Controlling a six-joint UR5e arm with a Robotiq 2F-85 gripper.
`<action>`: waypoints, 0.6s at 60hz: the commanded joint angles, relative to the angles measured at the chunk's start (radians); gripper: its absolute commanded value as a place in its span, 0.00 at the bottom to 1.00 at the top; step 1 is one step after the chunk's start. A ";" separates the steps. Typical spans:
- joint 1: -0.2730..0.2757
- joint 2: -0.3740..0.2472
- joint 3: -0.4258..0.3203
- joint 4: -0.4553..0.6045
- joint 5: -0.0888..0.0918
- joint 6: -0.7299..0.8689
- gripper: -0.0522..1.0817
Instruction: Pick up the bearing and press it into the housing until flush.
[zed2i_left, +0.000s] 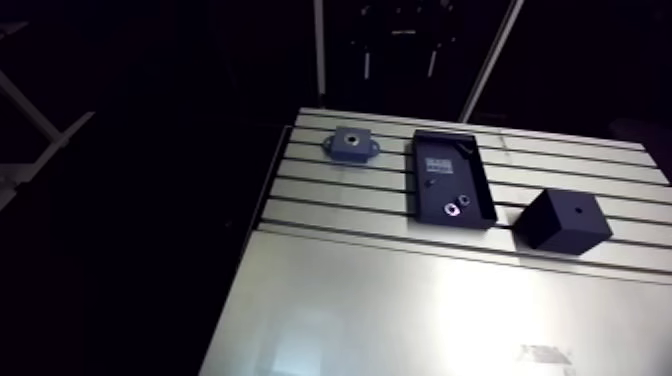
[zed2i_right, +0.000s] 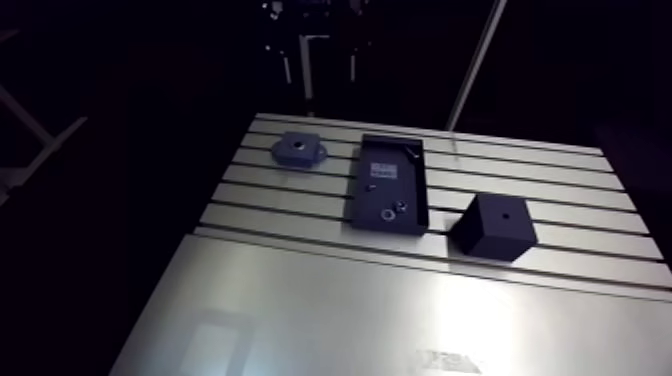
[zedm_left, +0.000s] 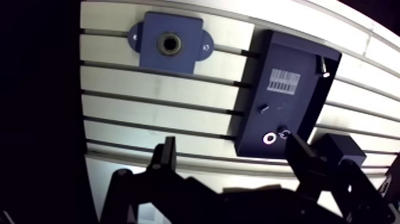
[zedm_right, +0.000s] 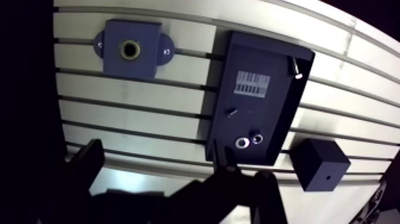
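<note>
Shows a slotted counter (zed2i_left: 400, 300) carrying three things in a row. At one end, lying flat with bore up: a blue-grey housing (zed2i_left: 351, 143). In the middle: an open black tray (zed2i_left: 466, 182), holding a label (zed2i_left: 438, 163) and, near one short wall, a small silver ring (zed2i_left: 452, 210). Just beside the tray, not touching: a black block (zed2i_left: 563, 222).
</note>
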 joint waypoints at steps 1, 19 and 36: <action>-0.174 -0.222 0.014 0.112 0.003 -0.095 0.05; -0.178 -0.256 0.020 0.118 0.011 -0.095 0.05; -0.173 -0.291 0.052 0.106 0.009 -0.092 0.05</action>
